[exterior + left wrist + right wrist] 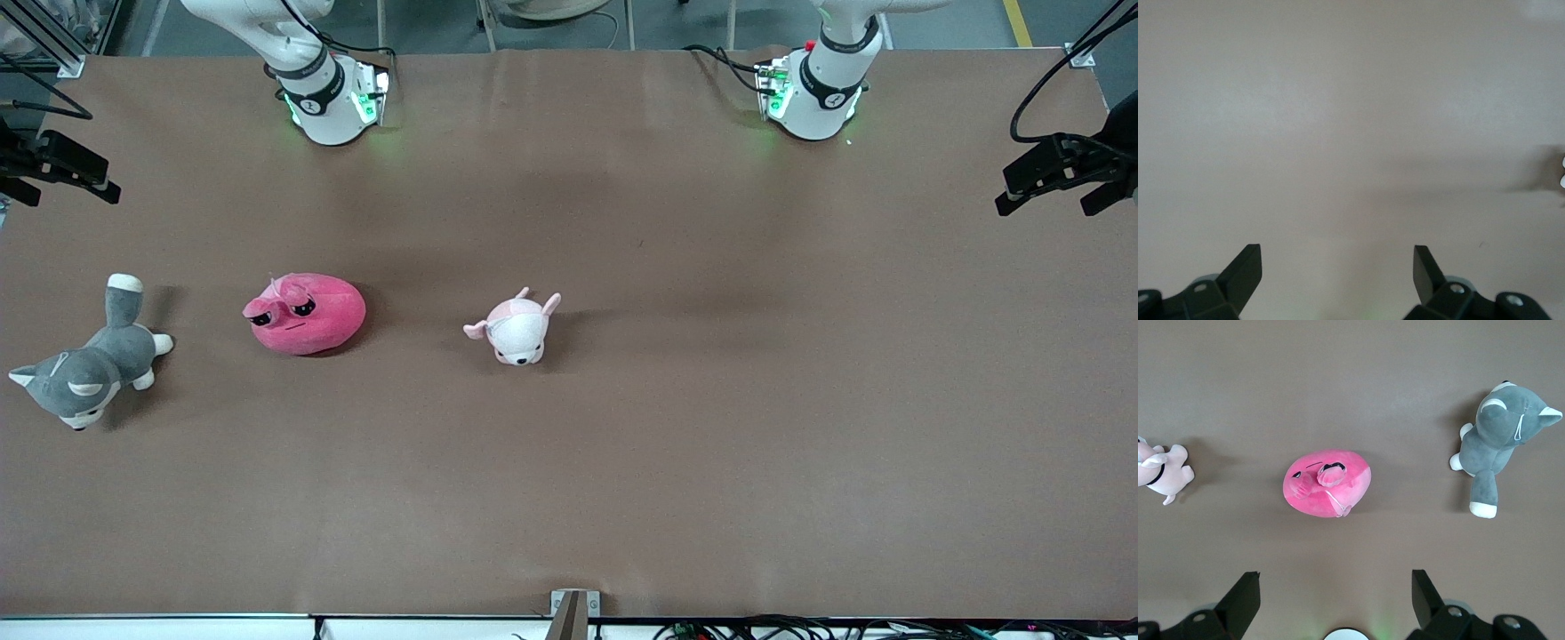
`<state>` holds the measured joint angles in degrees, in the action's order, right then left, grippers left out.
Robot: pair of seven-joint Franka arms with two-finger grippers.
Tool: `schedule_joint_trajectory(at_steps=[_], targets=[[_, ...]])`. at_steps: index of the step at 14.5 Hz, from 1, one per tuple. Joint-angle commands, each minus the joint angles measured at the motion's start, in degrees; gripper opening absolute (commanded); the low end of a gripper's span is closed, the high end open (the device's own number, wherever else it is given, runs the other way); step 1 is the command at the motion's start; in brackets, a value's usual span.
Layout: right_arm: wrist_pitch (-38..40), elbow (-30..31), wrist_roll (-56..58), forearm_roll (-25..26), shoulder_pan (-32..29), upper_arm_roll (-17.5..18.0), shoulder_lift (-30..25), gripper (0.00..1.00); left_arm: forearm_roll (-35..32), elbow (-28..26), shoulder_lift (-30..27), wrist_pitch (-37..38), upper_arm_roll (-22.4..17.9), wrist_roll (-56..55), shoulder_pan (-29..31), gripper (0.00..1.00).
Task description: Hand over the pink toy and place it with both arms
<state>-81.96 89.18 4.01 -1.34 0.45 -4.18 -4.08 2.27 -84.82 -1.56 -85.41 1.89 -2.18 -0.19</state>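
We take the round hot-pink plush toy with bulging black eyes as landmark; it lies on the brown table, between the grey-and-white plush cat, toward the right arm's end, and the small pale pink-and-white plush puppy. We judge it light, soft and compressible, not fragile; a pinch across its shorter width should hold. Its face points toward the grey cat, its long axis running along the table's length. The right gripper hangs released above the toy; the left gripper, fingers spread, waits over bare table, well apart from it.
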Motion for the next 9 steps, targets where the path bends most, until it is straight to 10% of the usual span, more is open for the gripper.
schedule_joint_trajectory(at_steps=[1,9], targets=[[-0.4,1.5,-0.6,-1.0,-0.5,0.1,-1.5,1.00,-1.2,1.0,0.1,0.9,-0.1,0.5,-0.5,1.00],[-0.1,1.5,-0.6,-1.0,-0.5,0.1,-1.4,1.00,-1.2,1.0,0.1,0.9,-0.1,0.4,-0.4,1.00]])
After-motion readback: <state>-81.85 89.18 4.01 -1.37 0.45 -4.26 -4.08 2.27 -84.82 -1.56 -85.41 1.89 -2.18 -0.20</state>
